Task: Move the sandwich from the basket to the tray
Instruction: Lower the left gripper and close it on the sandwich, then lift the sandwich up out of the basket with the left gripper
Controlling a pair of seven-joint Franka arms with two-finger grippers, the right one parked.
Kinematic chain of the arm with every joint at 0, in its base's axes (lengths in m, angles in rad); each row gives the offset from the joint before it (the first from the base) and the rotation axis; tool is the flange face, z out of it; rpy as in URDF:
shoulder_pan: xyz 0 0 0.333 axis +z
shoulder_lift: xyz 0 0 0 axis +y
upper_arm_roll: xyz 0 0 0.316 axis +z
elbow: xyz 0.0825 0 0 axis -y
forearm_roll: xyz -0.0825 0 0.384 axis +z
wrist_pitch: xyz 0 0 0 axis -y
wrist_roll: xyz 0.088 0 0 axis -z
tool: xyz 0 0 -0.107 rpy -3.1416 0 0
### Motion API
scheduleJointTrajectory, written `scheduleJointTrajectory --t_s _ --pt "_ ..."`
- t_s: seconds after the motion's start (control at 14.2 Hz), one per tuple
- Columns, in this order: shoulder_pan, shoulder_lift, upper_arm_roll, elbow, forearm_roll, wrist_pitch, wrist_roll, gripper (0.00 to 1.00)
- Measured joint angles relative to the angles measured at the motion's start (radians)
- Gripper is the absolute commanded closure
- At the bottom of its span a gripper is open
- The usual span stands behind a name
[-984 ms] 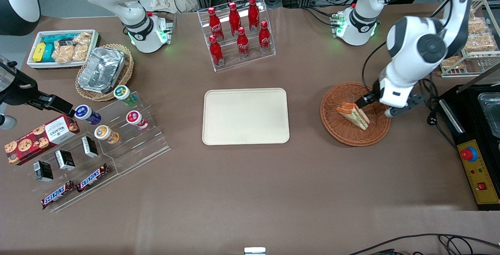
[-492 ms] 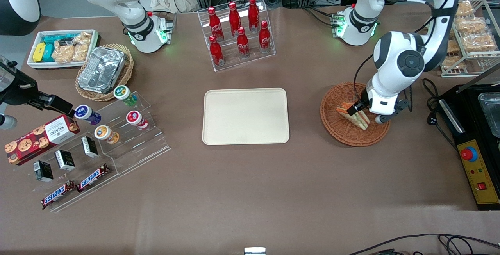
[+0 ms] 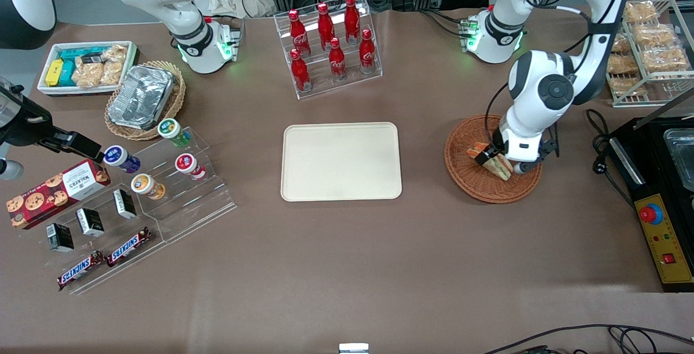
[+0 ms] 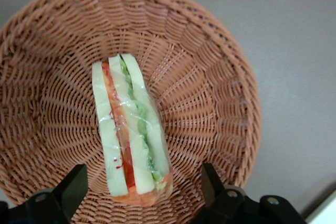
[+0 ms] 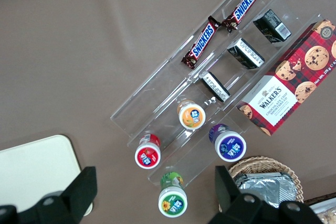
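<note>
The sandwich (image 3: 494,163), a wrapped white-bread wedge with orange-red and green filling, lies in the round reddish-brown wicker basket (image 3: 466,172) toward the working arm's end of the table. In the left wrist view the sandwich (image 4: 131,135) lies lengthwise in the basket (image 4: 210,93). My gripper (image 3: 497,160) hangs well above the sandwich; its fingers (image 4: 71,190) stand open, one on each side of the sandwich's wide end, not touching it. The cream-beige tray (image 3: 341,161) lies flat beside the basket, toward the table's middle.
A clear rack of red bottles (image 3: 329,45) stands farther from the front camera than the tray. A wire rack of bagged snacks (image 3: 645,50) and a black appliance (image 3: 664,191) sit at the working arm's end. Snack displays (image 3: 130,202) lie toward the parked arm's end.
My gripper has moved over the basket toward the tray's side and come down, so its open fingers are now above the sandwich. The sandwich has not moved.
</note>
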Motion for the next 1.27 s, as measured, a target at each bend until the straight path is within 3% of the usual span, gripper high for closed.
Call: scheduleJointTrajectory --t_s 0.21,0.56,0.84,0.91,1.27 --pt "-0.002 0.026 0.001 -0.009 0.091 0.006 -0.067 0.13" --pt "-0.002 0.038 0.001 -0.007 0.130 0.018 -0.115 0.66" --pt "-0.002 0.032 0.005 0.053 0.131 -0.131 -0.115 0.96" --pt "-0.002 0.031 0.005 0.086 0.131 -0.192 -0.115 1.00" --pt "-0.002 0.011 0.005 0.264 0.130 -0.461 -0.087 1.00"
